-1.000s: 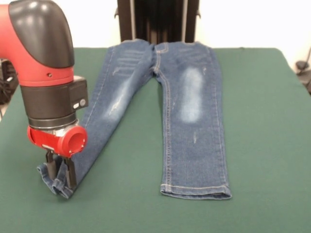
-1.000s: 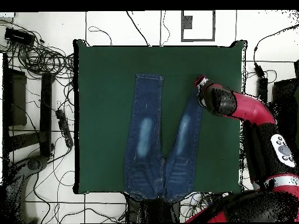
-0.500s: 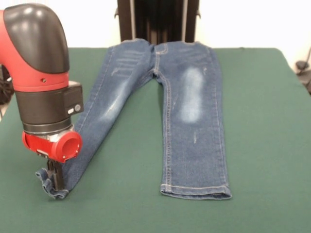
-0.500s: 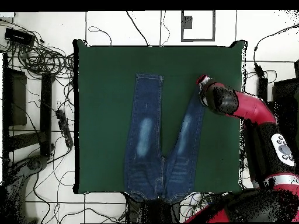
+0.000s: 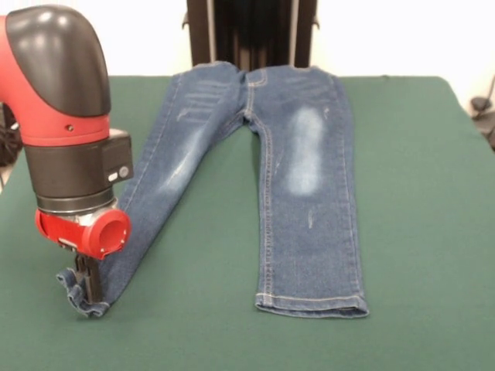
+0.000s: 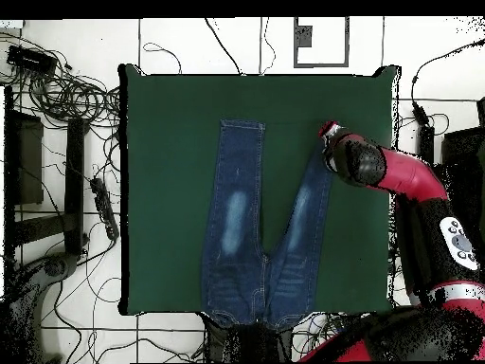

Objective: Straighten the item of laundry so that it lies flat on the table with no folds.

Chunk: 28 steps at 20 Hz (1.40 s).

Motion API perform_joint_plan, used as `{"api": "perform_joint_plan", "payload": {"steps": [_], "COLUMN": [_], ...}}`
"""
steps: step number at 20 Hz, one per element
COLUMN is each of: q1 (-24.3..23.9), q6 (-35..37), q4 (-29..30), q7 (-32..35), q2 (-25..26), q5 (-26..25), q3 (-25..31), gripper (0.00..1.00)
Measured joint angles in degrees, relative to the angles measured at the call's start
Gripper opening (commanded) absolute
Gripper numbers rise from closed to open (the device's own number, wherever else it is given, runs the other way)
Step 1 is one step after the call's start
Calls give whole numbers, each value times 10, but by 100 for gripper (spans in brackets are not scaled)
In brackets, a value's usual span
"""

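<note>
Dark green felt covers the one surface point(image 5: 418, 232), and a single pair of blue jeans point(image 5: 305, 193) lies on it, two legs spread in a V, the waistband at 12 o'clock in the front view. One red and black arm point(image 5: 66, 131) stands over the hem of the leg toward 8 o'clock. Its hand point(image 5: 89, 282) looks closed on that crumpled hem point(image 5: 77, 297). No label or writing can be read.

One pair of jeans point(image 5: 302, 178), one table point(image 5: 433, 232), one robot arm point(image 5: 66, 131).
</note>
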Motion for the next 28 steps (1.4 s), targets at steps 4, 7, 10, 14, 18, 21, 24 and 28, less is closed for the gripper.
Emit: {"api": "perform_joint_plan", "payload": {"steps": [4, 7, 10, 14, 18, 21, 24, 28], "q1": [12, 32, 58, 102, 131, 144, 156, 163], "q6": [-1, 0, 0, 12, 38, 55, 71, 78], "q4": [1, 7, 19, 41, 48, 49, 50, 53], "q7": [0, 0, 0, 0, 0, 0, 0, 0], "q2": [-7, -26, -54, -104, -136, -149, -161, -172], "q5": [-8, -10, -10, -2, 13, 24, 36, 49], "q3": [-13, -30, -50, -81, -100, -110, -120, -131], "gripper": [0, 0, 0, 0, 0, 0, 0, 0]}}
